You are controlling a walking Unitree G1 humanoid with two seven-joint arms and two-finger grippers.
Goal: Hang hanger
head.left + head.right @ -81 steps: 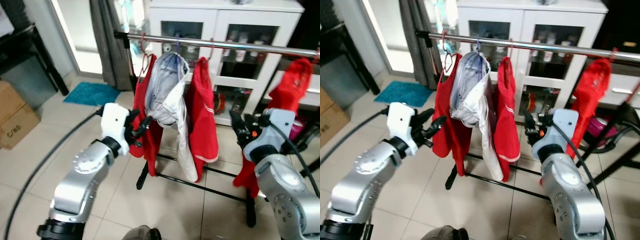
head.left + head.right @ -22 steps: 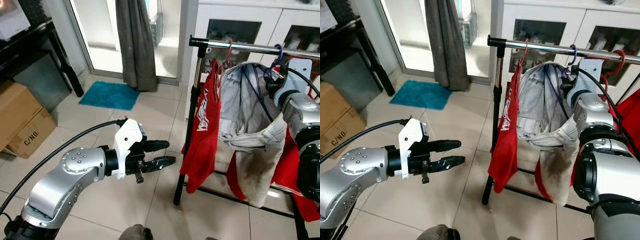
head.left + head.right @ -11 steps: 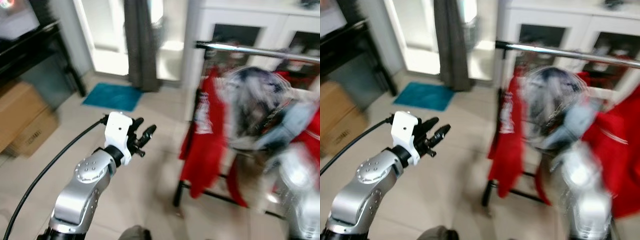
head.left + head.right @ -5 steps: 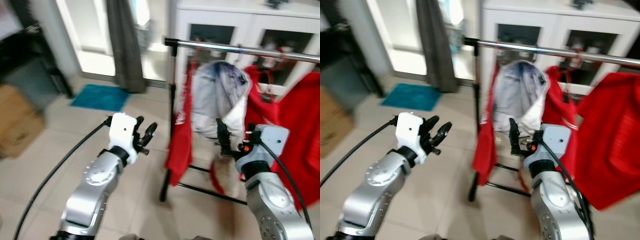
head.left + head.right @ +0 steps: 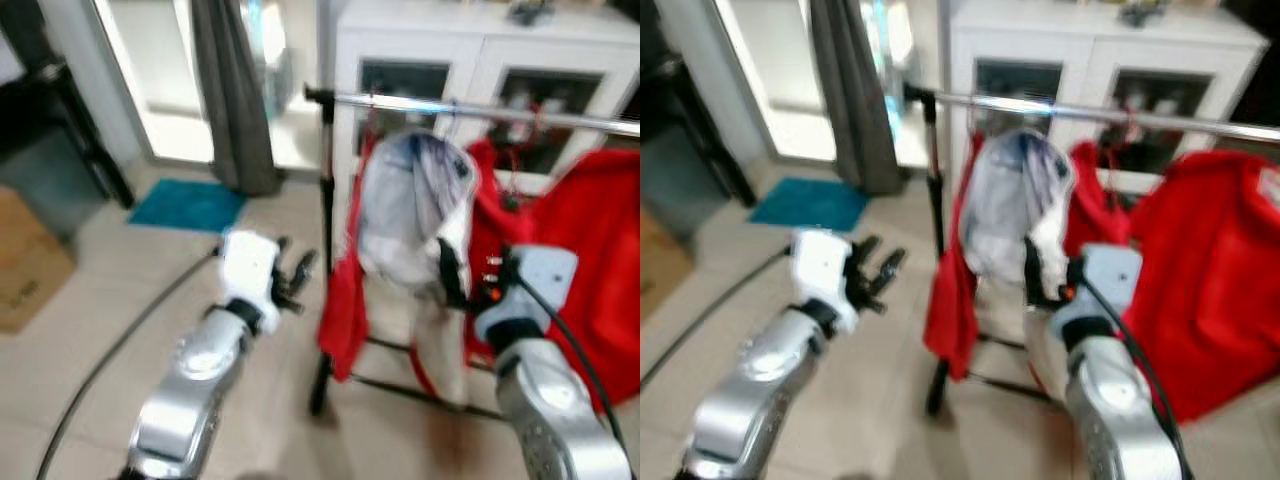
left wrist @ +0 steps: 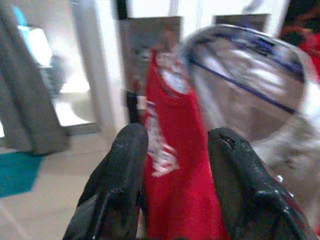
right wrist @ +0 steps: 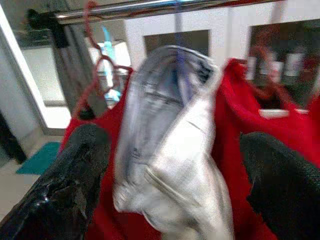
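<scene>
Chrome rail point(image 5: 480, 106) across the top of the head views, from 9 to 3 o'clock, carrying at least 4 garments: a red vest point(image 5: 345, 300) nearest the rack post, pale trousers point(image 5: 415, 215) on a thin blue hanger point(image 7: 176, 10) next, red clothing point(image 5: 575, 250) further toward 3 o'clock. Blue hook already over the rail, so hanging judged done, or nearly so.

Left gripper point(image 5: 292, 277) out at 9 o'clock of the rack, well apart from the clothes, jaws spread and holding nothing. Right gripper point(image 5: 1032, 272) just beside the trousers at about 4 o'clock of them, fingers point(image 7: 82, 165) wide apart, nothing between.

Next move, by judgement: nothing to grasp; draw the right arm back without snagging the loose trouser leg, and check that the hook sits squarely.

Head views blurred, but giving only part of the rack, both arms, the white cabinet point(image 5: 470, 60) behind and the teal mat point(image 5: 190, 205). Right wrist view alone making plain the red hanger hook point(image 7: 92, 12) and blue hook on the rail. Left wrist view giving the vest's white print point(image 6: 157, 150) close up.
</scene>
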